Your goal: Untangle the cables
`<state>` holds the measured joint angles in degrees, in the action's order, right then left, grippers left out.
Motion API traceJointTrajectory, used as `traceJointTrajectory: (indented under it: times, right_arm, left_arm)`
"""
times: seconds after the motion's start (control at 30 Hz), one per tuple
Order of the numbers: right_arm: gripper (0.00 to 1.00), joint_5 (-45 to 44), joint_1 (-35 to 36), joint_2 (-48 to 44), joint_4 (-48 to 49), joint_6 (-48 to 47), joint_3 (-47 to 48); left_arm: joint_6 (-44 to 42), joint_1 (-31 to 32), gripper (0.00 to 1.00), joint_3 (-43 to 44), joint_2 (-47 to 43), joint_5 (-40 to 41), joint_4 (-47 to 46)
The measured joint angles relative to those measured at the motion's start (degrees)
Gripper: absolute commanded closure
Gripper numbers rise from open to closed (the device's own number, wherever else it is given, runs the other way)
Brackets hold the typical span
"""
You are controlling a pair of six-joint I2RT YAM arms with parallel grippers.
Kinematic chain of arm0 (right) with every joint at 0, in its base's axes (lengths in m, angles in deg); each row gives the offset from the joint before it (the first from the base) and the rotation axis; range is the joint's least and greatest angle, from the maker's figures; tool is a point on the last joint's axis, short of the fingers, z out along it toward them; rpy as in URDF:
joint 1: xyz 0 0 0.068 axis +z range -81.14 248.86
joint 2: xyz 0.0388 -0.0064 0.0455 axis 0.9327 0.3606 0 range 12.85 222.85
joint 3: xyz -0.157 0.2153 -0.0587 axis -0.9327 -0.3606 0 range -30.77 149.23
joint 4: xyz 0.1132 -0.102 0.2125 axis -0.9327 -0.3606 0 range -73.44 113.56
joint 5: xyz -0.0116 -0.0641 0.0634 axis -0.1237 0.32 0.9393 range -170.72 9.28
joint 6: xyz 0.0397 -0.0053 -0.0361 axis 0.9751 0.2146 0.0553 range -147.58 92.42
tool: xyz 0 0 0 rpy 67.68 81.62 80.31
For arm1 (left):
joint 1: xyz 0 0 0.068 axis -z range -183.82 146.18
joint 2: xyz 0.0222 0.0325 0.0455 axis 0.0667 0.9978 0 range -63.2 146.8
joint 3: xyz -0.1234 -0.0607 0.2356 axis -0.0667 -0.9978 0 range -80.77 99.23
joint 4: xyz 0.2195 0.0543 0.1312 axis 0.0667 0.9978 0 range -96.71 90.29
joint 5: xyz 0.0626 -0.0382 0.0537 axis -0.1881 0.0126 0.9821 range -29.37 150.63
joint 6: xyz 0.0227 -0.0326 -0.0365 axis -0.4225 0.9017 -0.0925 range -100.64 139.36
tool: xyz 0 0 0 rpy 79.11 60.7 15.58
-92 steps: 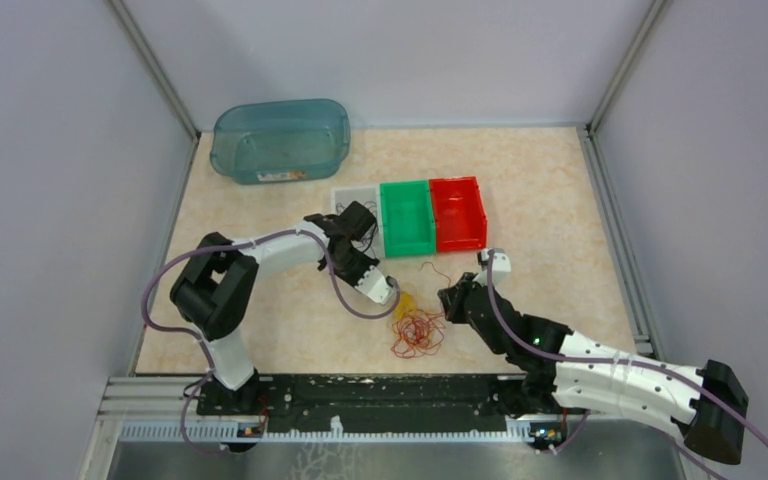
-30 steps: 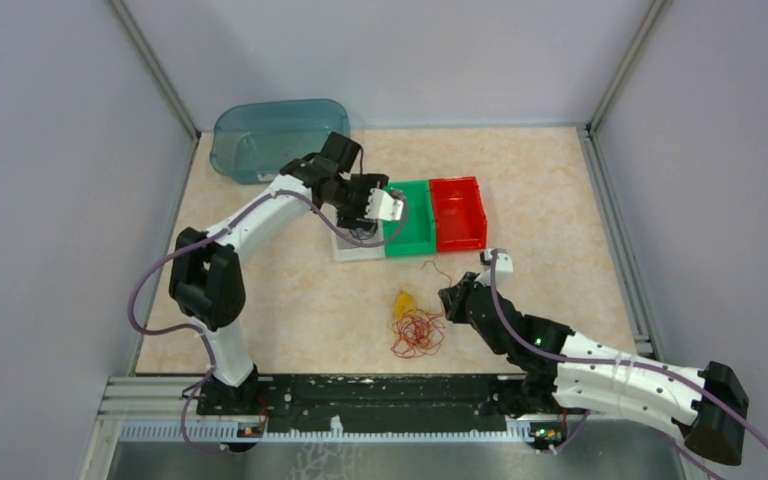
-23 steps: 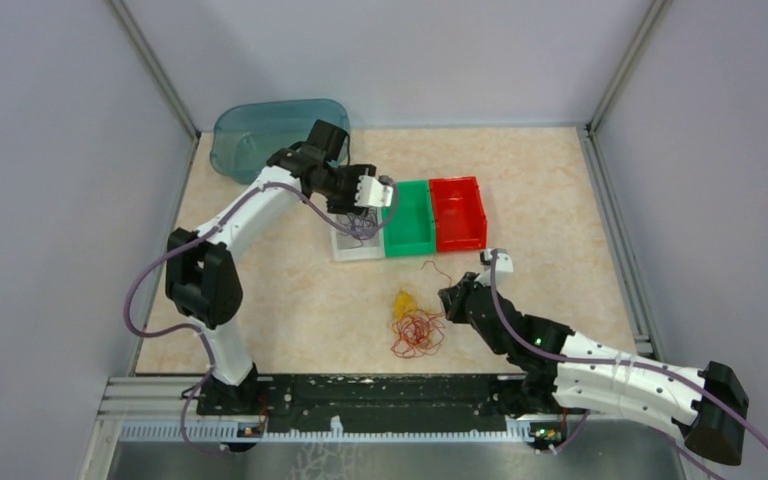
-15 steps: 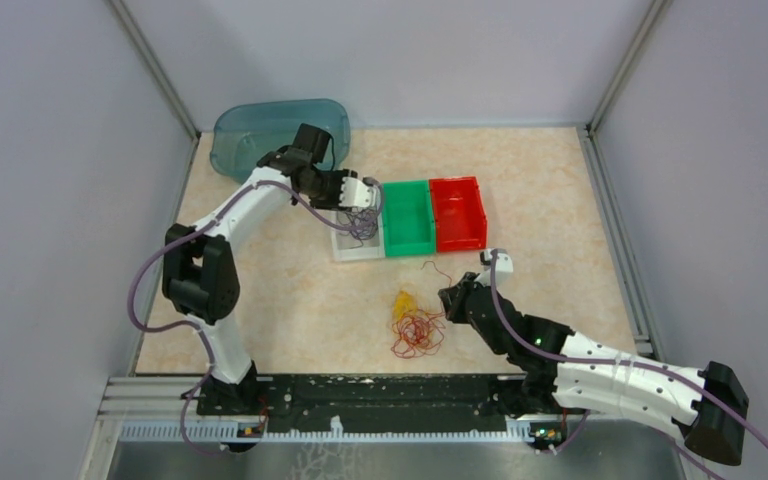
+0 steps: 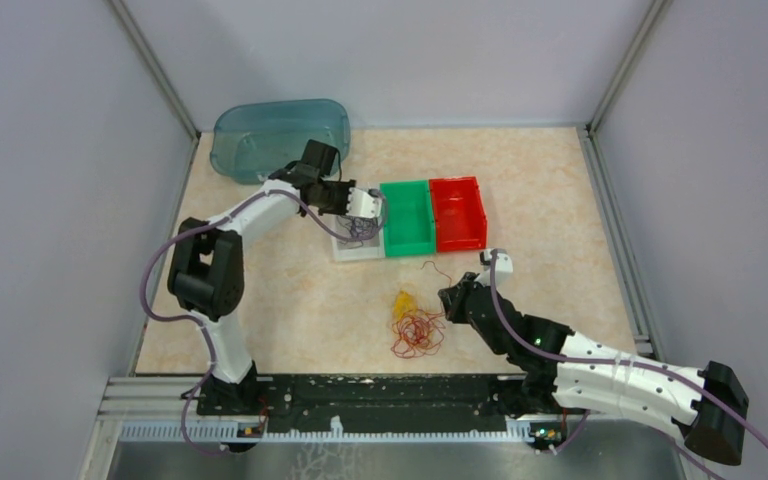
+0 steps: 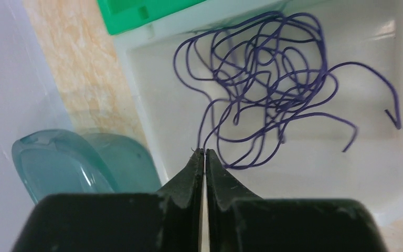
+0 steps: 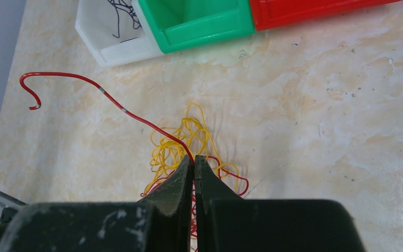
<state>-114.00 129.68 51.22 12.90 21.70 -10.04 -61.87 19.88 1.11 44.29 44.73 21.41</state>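
A dark purple cable [image 6: 262,79] lies as a loose clump inside the white bin [image 6: 346,173]. My left gripper [image 6: 204,153] is shut on one end of it, just above the bin's back left part. From the top view the left gripper [image 5: 365,203] hovers over the white bin [image 5: 345,250] with the purple cable [image 5: 360,228] under it. My right gripper [image 7: 193,157] is shut on a red cable [image 7: 110,100], whose free end curls up to the left. Under it lies a yellow cable clump [image 7: 183,139], mixed with red loops. The red clump [image 5: 417,333] and yellow clump [image 5: 403,303] lie left of the right gripper [image 5: 447,298].
A green bin [image 5: 407,218] and a red bin [image 5: 457,212] stand in a row right of the white bin. A teal transparent tub [image 5: 280,138] stands at the back left. Grey walls enclose the table on three sides.
The left arm moved up from in front of the white bin to above it, then shifted left and lower over it. The right arm has not moved.
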Motion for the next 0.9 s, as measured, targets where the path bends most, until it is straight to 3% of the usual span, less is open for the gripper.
traceJointTrajectory:
  times: [0.3, 0.53, 0.63, 0.9]
  right_arm:
    - [1.0, 0.1, 0.0, 1.2, 0.4, 0.0, 0.0]
    - [1.0, 0.2, 0.0, 1.4, 0.3, 0.0, 0.0]
    - [1.0, 0.2, 0.0, 1.4, 0.4, 0.0, 0.0]
    - [1.0, 1.2, -0.9, 2.4, 0.4, -0.8, 3.6]
  left_arm:
    - [0.0, 3.7, 0.92, -8.3, 0.0, -1.0, -4.0]
    - [1.8, 4.4, 0.24, -7.4, 0.0, -0.4, -4.9]
    - [3.1, 4.3, 0.02, -4.8, -0.5, -0.9, -3.2]
    - [11.2, 4.2, 0.0, 4.7, -9.7, -9.1, 8.1]
